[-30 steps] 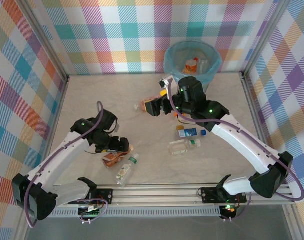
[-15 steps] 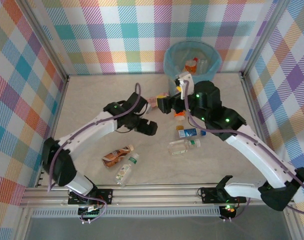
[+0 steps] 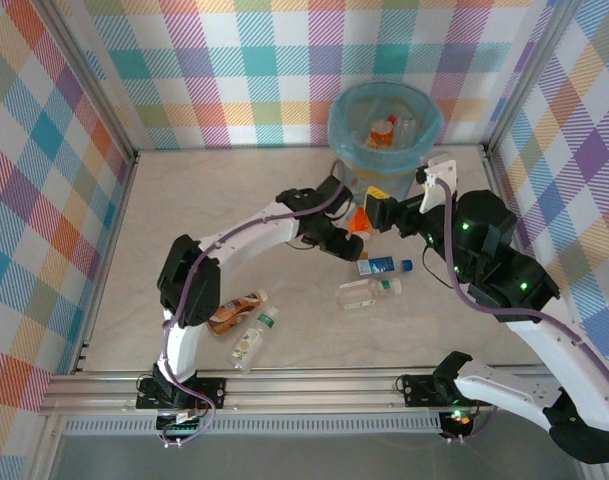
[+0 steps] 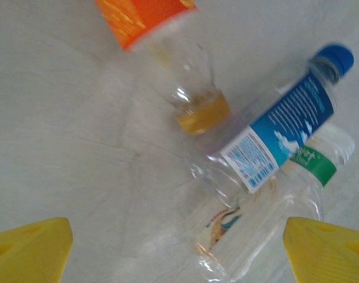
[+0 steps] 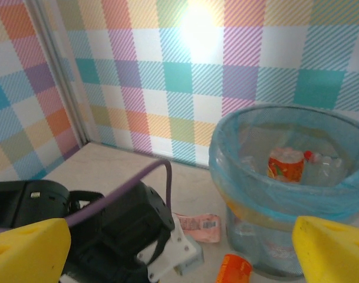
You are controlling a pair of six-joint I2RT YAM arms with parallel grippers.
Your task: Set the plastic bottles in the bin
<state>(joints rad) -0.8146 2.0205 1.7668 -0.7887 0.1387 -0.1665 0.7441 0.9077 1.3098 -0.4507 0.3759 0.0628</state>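
The bin (image 3: 416, 150), grey-blue with a light blue liner, stands at the back and holds an orange-labelled bottle (image 5: 285, 164). My left gripper (image 3: 342, 243) hangs open over three plastic bottles lying close together: an orange-labelled one (image 4: 161, 29), a blue-labelled one with a blue cap (image 4: 279, 130) and a clear one with a green band (image 4: 267, 224). The left gripper (image 4: 179, 259) holds nothing. My right gripper (image 3: 380, 208) is open and raised in front of the bin, also holding nothing. A pink-labelled bottle (image 5: 198, 227) lies beside the bin's foot.
Two more bottles lie at the near left: a brown-labelled one (image 3: 234, 312) and a clear one with a green band (image 3: 254, 337). The left arm's black wrist (image 5: 91, 230) sits just below the right gripper (image 5: 179, 259). Checked walls enclose the table on three sides.
The left arm swung from the near-left bottles across to the centre cluster. The right gripper drew back to the right and rose toward the bin. Both stayed open.
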